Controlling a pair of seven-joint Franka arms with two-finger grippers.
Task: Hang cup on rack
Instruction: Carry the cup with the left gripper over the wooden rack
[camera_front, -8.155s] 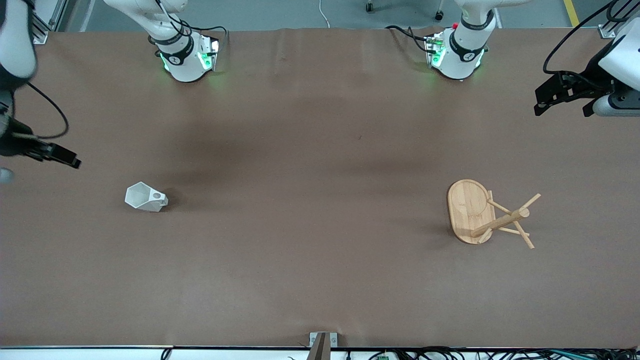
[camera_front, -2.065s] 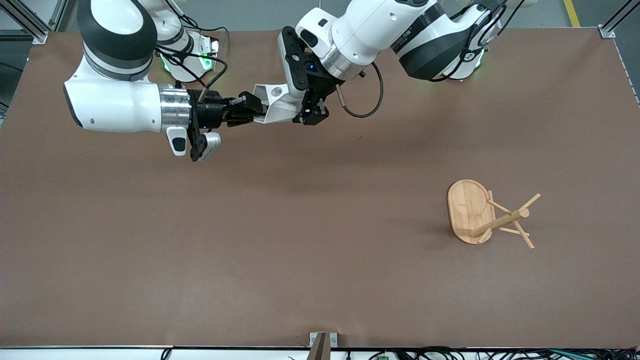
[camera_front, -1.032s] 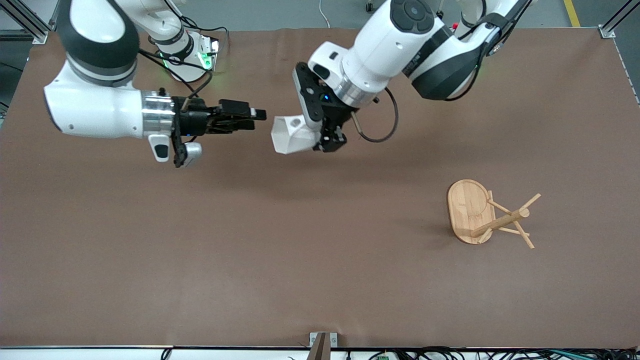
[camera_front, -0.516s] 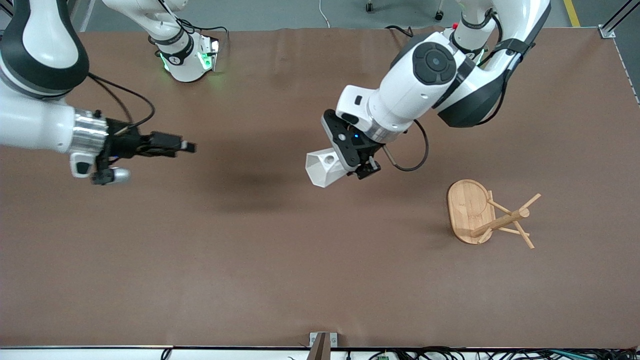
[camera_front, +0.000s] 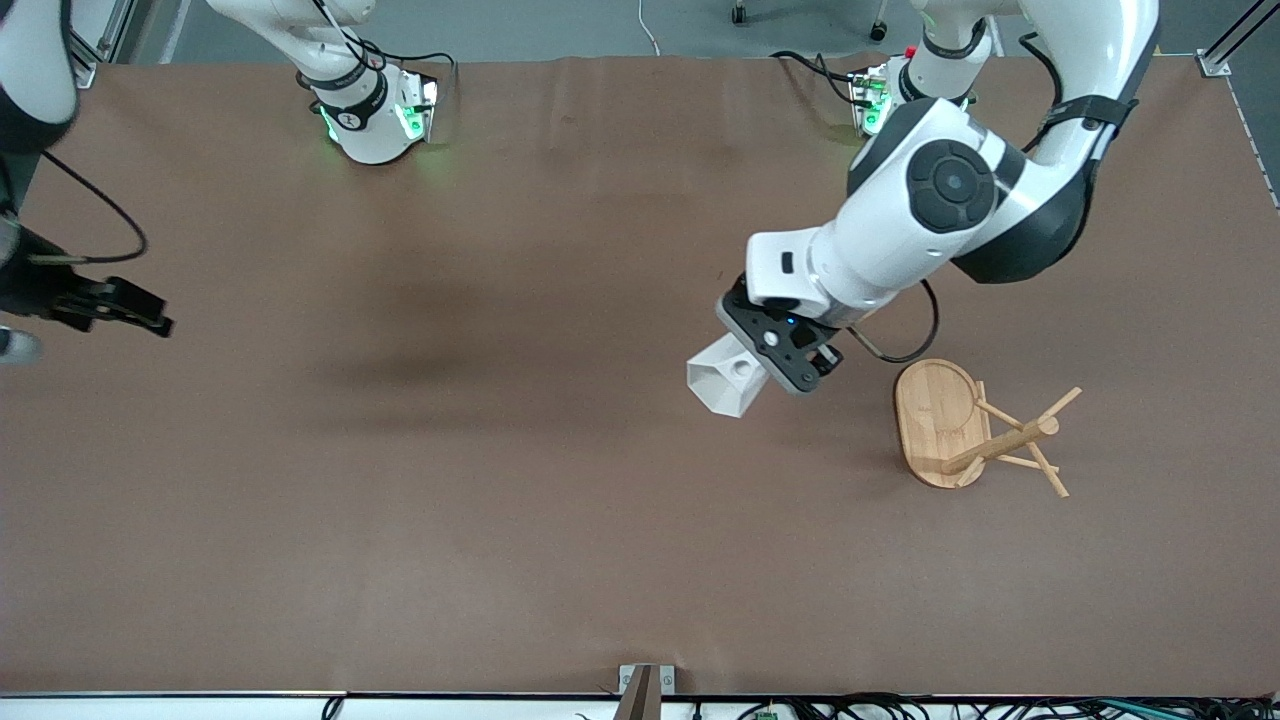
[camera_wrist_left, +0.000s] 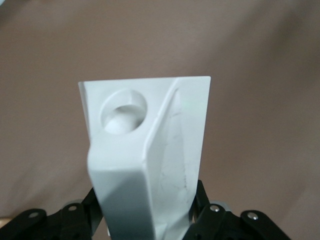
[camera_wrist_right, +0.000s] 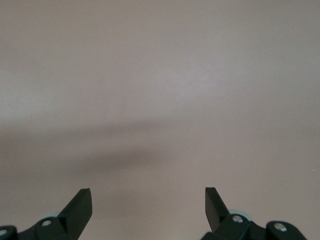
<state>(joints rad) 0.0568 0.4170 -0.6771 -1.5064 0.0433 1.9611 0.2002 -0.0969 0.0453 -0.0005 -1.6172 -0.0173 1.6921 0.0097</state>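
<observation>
My left gripper (camera_front: 775, 362) is shut on the white faceted cup (camera_front: 728, 377) and holds it in the air over the brown table, beside the rack. In the left wrist view the cup (camera_wrist_left: 150, 150) sits between the black fingers, its handle with the round hole turned toward the camera. The bamboo rack (camera_front: 975, 428) stands on its oval base toward the left arm's end of the table, its post and pegs bare. My right gripper (camera_front: 150, 322) is open and empty at the right arm's end of the table; its wrist view shows only bare table between the fingertips (camera_wrist_right: 80, 205).
The brown table cover (camera_front: 560, 520) spreads across the whole view. The two arm bases (camera_front: 370, 110) stand along the edge farthest from the front camera. A small metal bracket (camera_front: 645, 682) sits at the table's near edge.
My left gripper has carried the cup from the table's middle toward the rack and lower. My right gripper has pulled back, open, to the right arm's end of the table.
</observation>
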